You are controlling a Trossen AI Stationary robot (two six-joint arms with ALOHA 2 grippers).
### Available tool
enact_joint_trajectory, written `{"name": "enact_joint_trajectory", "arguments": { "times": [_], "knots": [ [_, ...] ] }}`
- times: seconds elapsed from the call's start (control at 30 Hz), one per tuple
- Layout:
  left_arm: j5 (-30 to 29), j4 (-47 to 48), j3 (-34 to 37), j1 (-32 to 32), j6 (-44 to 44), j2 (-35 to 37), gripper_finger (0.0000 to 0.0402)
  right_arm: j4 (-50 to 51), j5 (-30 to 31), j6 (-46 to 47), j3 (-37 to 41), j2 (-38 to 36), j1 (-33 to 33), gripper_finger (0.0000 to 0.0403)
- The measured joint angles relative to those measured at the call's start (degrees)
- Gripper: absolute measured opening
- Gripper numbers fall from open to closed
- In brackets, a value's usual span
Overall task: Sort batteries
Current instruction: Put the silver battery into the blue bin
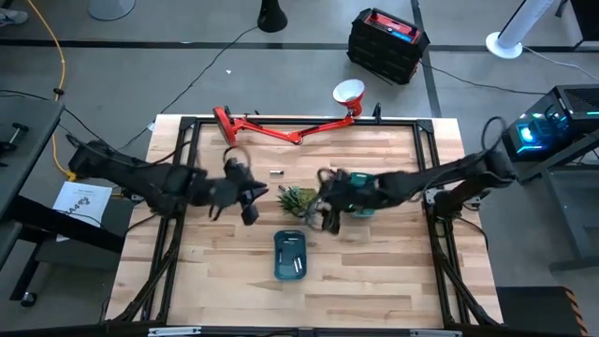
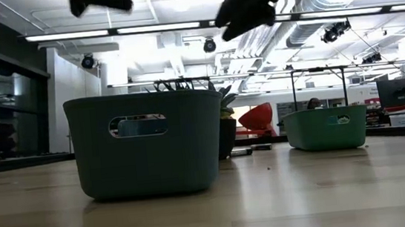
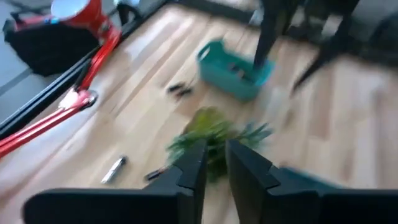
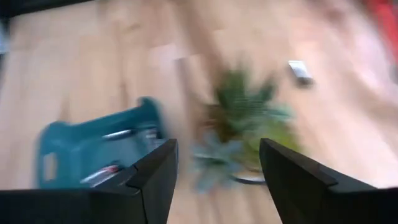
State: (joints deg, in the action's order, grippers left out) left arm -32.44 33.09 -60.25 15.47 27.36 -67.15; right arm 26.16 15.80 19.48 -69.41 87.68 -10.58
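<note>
Two teal trays stand on the wooden table: one near the middle front (image 1: 291, 255), one (image 1: 363, 204) partly under my right arm. Both hold batteries (image 4: 111, 171) (image 3: 236, 67). A silvery battery (image 1: 277, 173) (image 3: 114, 169) lies loose on the table beyond a green spiky plant (image 1: 298, 198), with a dark one (image 3: 155, 174) close by. My left gripper (image 1: 249, 202) (image 3: 214, 168) hovers left of the plant, its fingers a narrow gap apart with nothing between them. My right gripper (image 1: 323, 213) (image 4: 217, 168) hangs partly open and empty right of the plant, above the table.
A red jointed lamp (image 1: 281, 126) lies along the table's far edge. A black metal frame (image 1: 187, 122) borders the table. The plant sits between both grippers. Bare wood lies at the near left and near right of the front tray.
</note>
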Motion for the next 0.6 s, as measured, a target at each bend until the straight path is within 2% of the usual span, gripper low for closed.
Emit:
{"name": "enact_joint_trajectory", "arguments": {
  "times": [0.07,0.23,0.37,0.47,0.6],
  "knots": [
    [4.92,0.26,-0.02,-5.00,-4.33,-1.67,0.0071,2.56,1.71,1.00,0.00,-2.95,1.25,0.0218],
    [23.63,-1.49,-0.02,-17.48,-16.81,-10.26,0.0114,9.24,5.76,5.33,0.00,-9.36,2.66,0.0217],
    [33.48,-0.12,-0.02,-25.48,-23.28,-18.63,0.0147,13.91,8.79,9.33,0.00,-13.39,2.57,0.0217],
    [38.42,0.11,-0.02,-30.66,-27.13,-22.82,0.0169,16.64,9.18,10.55,0.00,-14.83,2.03,0.0217],
    [40.04,-0.65,-0.04,-37.53,-31.12,-26.73,0.0188,18.59,11.13,10.03,0.02,-15.20,1.71,0.0217]
  ]
}}
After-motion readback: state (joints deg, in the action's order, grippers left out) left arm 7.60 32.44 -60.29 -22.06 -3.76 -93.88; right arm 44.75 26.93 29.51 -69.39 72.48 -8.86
